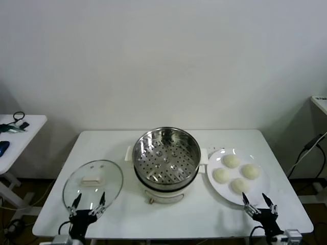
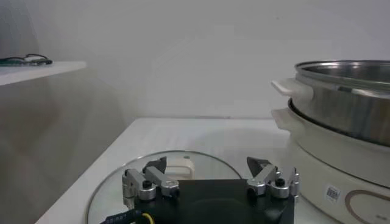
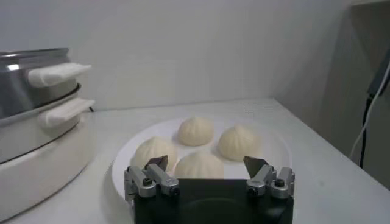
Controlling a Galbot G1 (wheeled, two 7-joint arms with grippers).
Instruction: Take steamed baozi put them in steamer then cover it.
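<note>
Head view: four baozi (image 1: 235, 173) on plate (image 1: 216, 185) (untouched) — steamer (image 1: 166, 156) uncovered.

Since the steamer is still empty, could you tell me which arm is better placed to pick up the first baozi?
The right. Its open pincer sits at the plate of baozi, while the left pincer is across the steamer, by the lid.
</note>
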